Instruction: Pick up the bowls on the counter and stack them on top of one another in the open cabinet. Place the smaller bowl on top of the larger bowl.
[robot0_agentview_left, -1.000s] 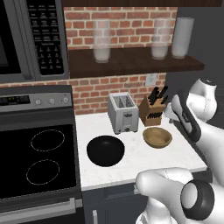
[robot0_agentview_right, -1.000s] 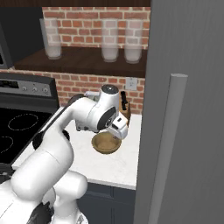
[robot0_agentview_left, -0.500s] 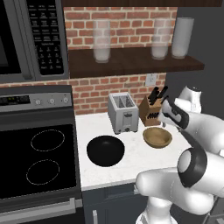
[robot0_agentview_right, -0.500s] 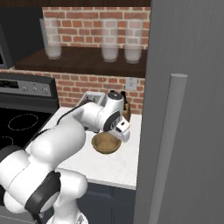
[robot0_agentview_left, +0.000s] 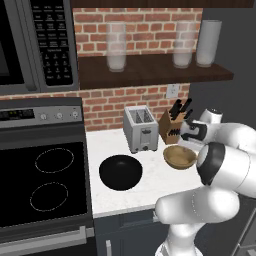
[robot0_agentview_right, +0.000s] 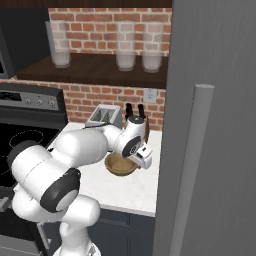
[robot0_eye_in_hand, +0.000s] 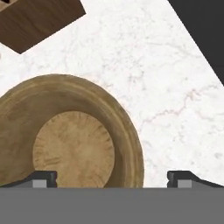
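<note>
Bowl of tan wood, small and shallow (robot0_eye_in_hand: 72, 140), sits on the white speckled stone table (robot0_eye_in_hand: 166, 87) beside the brown wooden knife block (robot0_eye_in_hand: 37, 19), the wide glossy black bowl (robot0_agentview_left: 120, 172) well apart to its left. The robot's fingers (robot0_eye_in_hand: 111, 177) hang spread wide over its rim, holding nothing. Taken first, it might end up beneath the black bowl on the dark wooden shelf (robot0_agentview_left: 150, 72); a rim pinch could slip.

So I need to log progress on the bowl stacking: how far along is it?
Nothing is done yet: the black bowl and the wooden bowl both sit on the counter, and the shelf holds only glasses. In hand: the open claw hovers over the wooden bowl's rim. Both placements remain.
</note>
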